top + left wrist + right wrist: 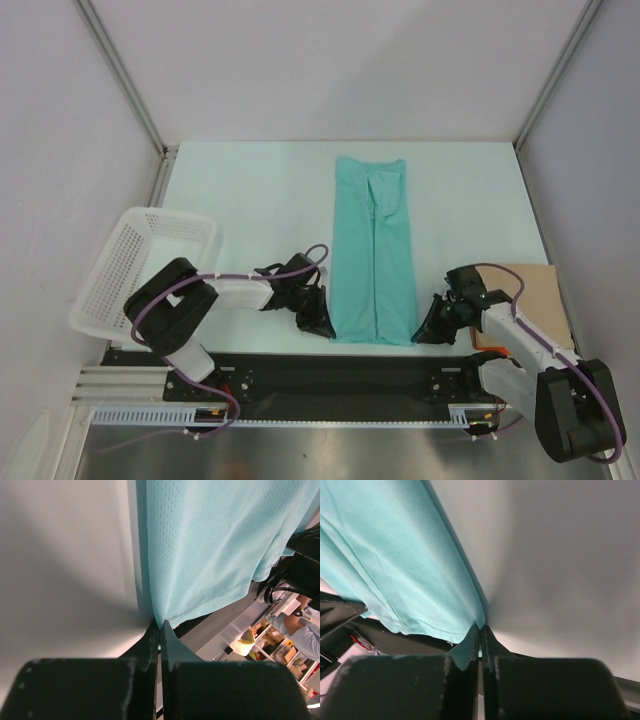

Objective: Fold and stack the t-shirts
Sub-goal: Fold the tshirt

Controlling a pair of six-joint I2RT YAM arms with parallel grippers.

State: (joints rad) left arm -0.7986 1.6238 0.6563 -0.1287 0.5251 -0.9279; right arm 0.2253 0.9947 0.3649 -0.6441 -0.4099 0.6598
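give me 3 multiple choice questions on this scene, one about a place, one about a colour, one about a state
1. Where does the white basket stand?
A. at the left edge of the table
B. at the right edge
C. at the far edge, in the middle

2. What colour is the t-shirt?
A. white
B. teal
C. red

3. How do the left gripper and the right gripper stand?
A. both open above the cloth
B. left shut, right open
C. both shut on the t-shirt's near corners

Answers:
1. A, the top view shows the basket on the left side.
2. B, the cloth is plain teal in all three views.
3. C, each wrist view shows closed fingers pinching a hem corner.
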